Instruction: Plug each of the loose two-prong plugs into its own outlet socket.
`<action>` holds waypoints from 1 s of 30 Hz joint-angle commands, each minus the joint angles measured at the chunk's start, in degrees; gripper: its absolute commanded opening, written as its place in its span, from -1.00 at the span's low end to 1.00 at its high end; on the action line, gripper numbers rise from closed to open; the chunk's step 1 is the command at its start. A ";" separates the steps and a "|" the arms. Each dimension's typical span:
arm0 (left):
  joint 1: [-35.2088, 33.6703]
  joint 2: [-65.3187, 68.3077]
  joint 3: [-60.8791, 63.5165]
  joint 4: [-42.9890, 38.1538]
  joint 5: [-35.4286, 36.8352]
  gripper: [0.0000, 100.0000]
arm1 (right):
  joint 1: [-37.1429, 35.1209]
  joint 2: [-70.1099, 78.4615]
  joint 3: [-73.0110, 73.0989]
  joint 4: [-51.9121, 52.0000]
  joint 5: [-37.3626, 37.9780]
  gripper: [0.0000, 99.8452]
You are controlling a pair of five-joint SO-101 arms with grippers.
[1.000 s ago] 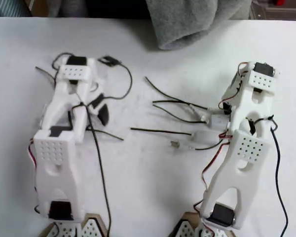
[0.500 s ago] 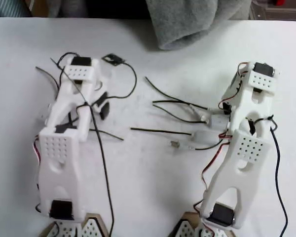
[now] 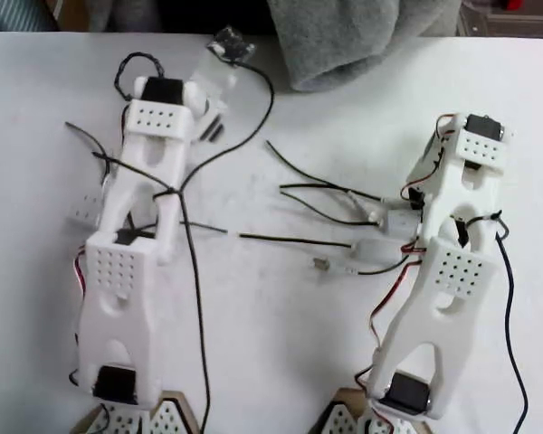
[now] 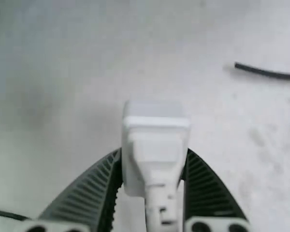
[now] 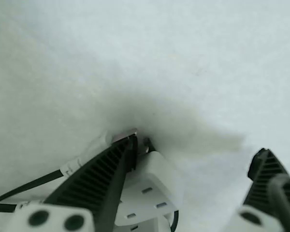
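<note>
One white connector [image 4: 154, 130] sits clamped in the left hand [image 4: 153, 155] at eleven o'clock; the right hand [image 5: 197, 147] is spread apart beside a socket [image 5: 150, 188].

There are two robot arms on one white worktop [image 3: 271, 344]: the left arm [image 3: 127, 271] and the right arm [image 3: 448, 271]. That makes two pincers, the left pincer [image 4: 153, 154] and the right pincer [image 5: 195, 147]. The left pincer grips one white plug block [image 4: 154, 140]. Two more white plug pieces [image 3: 396, 220] [image 3: 369, 255] lie by the right arm. There is one grey cloth [image 3: 344, 41].
</note>
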 commanded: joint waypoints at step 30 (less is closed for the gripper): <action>-17.01 8.04 -43.87 22.07 3.96 -0.29 | 0.48 0.84 0.62 -0.40 0.09 -0.26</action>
